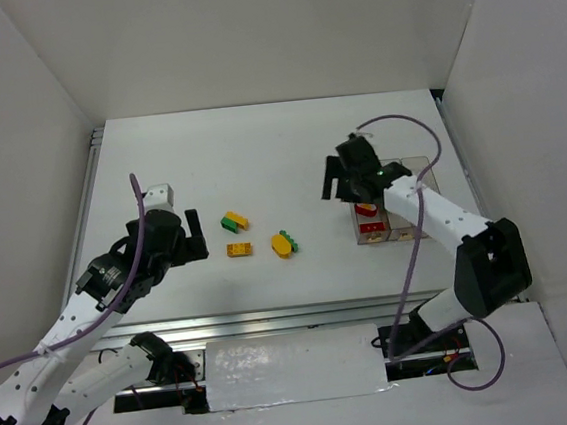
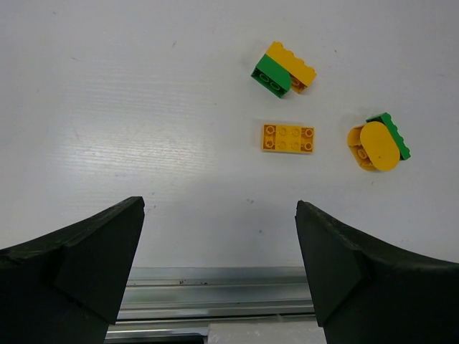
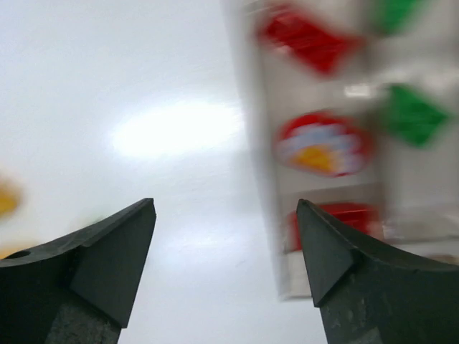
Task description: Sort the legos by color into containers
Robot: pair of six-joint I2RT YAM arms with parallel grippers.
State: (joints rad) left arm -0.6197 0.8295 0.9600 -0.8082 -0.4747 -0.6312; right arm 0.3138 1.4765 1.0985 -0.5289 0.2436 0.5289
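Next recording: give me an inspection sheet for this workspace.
Surface: white table, no marks seen.
Job's things: yellow-green pair, flat yellow brick and round yellow piece loose mid-table; bins at right hold red pieces and, in the next compartment, green bricks.
Clutter: nothing seen.
Grippers: left gripper open, empty; right gripper open, empty, beside the bins.
Cables: purple cable loops off each arm.
Surroundings: white walls; metal rail at near edge.

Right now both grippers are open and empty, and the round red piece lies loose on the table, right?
No: the round red piece sits inside the container, as the right wrist view shows. The left gripper and right gripper are indeed open and empty.
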